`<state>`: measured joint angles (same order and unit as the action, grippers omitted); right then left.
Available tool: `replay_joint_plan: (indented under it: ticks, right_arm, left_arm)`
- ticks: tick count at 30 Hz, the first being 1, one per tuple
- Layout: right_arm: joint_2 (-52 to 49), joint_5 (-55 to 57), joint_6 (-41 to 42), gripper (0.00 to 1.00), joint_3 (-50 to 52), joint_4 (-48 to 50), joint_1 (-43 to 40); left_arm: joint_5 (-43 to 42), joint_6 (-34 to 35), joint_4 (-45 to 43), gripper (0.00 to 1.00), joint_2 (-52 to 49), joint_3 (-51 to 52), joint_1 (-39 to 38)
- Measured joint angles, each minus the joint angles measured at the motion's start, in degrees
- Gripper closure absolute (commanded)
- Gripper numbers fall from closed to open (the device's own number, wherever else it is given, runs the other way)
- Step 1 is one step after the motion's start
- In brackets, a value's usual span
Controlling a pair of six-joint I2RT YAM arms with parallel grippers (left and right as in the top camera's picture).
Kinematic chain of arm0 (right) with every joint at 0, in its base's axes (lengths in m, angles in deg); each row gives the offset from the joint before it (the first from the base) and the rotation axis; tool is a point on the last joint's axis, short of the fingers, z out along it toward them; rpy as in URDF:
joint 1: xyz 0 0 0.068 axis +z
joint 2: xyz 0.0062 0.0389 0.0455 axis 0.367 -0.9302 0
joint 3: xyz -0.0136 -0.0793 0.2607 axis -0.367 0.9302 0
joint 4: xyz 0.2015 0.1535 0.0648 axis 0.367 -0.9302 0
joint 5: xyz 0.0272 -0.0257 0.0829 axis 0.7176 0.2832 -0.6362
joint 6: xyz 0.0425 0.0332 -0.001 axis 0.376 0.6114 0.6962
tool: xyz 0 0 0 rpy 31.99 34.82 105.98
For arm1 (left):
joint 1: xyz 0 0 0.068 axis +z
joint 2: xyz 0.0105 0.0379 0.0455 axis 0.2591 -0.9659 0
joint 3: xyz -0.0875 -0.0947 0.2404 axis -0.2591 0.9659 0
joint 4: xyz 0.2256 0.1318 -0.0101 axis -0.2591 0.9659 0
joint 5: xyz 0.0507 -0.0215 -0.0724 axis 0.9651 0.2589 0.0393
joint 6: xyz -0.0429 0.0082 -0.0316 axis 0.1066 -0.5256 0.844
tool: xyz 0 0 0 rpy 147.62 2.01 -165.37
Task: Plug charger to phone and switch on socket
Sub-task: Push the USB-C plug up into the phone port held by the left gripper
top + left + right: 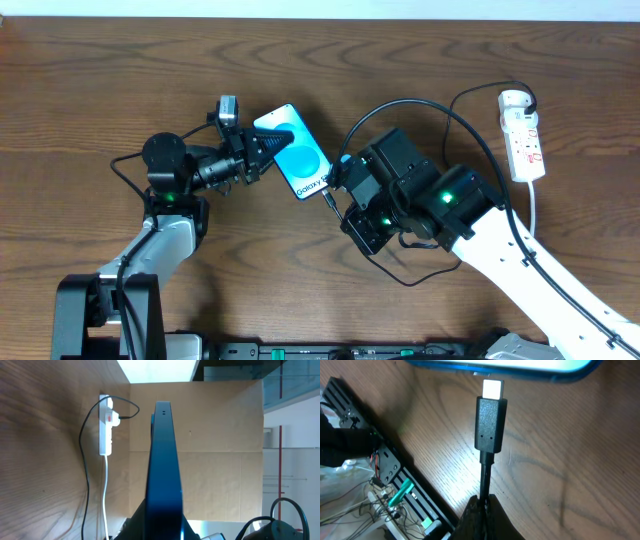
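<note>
The phone point(297, 153) with a bright blue-cyan screen is tilted at the table's middle, gripped at its left edge by my left gripper point(256, 150), which is shut on it. In the left wrist view the phone point(163, 467) shows edge-on between the fingers. My right gripper point(342, 192) is shut on the charger cable point(485, 476); its black plug tip point(490, 417) points at the phone's bottom edge point(510, 369), with the metal end just short of it. The white socket point(523, 135) lies at the far right and also shows in the left wrist view point(105, 425).
The charger's thin black cable point(470, 92) loops from the socket across the table to my right arm. A white cord point(533, 205) runs down from the socket. A black rail with wires point(395, 487) lies along the front edge. A cardboard wall point(220, 450) stands at the table's right side.
</note>
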<state>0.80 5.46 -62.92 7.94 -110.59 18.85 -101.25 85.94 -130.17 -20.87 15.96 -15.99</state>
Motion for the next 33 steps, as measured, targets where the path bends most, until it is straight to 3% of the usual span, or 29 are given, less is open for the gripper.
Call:
replay_joint_plan:
  ticks: [33]
  right_arm:
    - [0.0, -0.76, 0.02, 0.99, 0.0, 0.9, 0.0]
  left_arm:
    - [0.24, 0.02, 0.0, 0.92, 0.0, -0.02, 0.0]
